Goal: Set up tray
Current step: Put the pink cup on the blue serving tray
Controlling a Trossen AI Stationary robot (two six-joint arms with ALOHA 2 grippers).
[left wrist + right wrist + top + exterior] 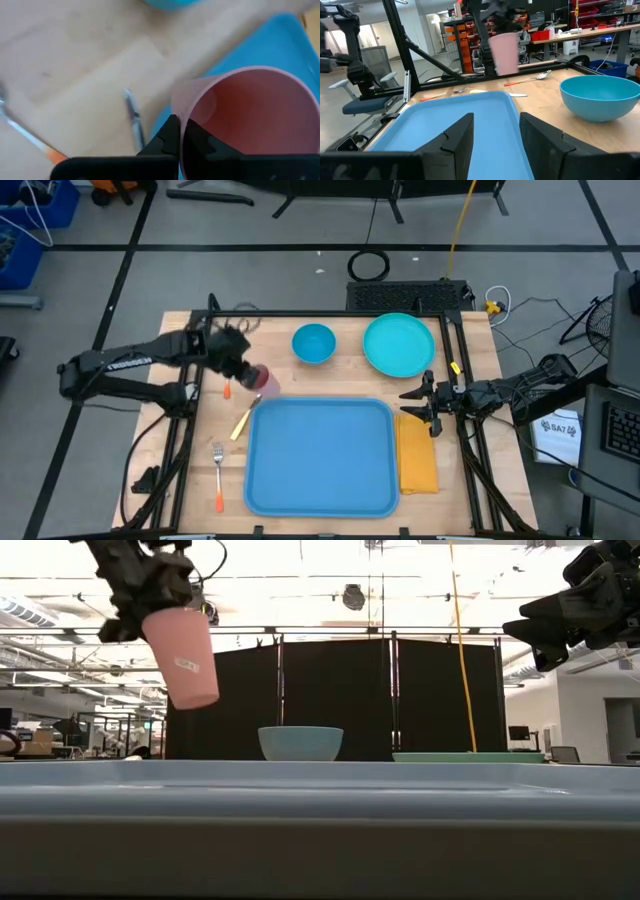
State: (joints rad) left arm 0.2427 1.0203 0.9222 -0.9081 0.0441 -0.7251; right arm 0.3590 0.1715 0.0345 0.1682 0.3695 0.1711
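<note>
Tray: we see the blue tray nearest the low camera, its rim spanning the whole lower half of that frame; from above it sits lower centre on the wooden table.
Cup: a pink cup hangs in the air at the upper left of the low view, tilted; from above it is just off the tray's upper left corner.
Left gripper: we find the left gripper left of centre in the high view, pinching the cup's wall, one finger outside the rim.
Right gripper: the right gripper sits right of centre in the high view, just right of the tray's upper right corner, its fingers spread apart with nothing between them.
Bowl: a blue bowl stands above the tray, upper centre.
Plate: a teal plate lies to the right of the bowl.
Napkin: a yellow napkin lies against the tray's right side.
Cutlery: we count a fork, a knife and a spoon left of the tray.
</note>
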